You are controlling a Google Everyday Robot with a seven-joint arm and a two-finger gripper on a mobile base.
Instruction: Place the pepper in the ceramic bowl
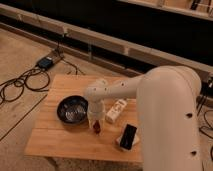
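Note:
The ceramic bowl [73,110], round and dark with a shiny grey inside, sits on the left part of the wooden table [55,140]. The pepper [96,128], small and dark red, is just right of the bowl's rim, at table level. My gripper [95,122] reaches down from the white arm and sits right on top of the pepper, hiding its upper part. The gripper is beside the bowl, not over it.
A white rectangular box [116,110] lies just right of the gripper. A black flat slab [128,136] lies near the table's front right. My large white arm [167,115] covers the table's right side. Cables and a power box [45,62] lie on the floor at left.

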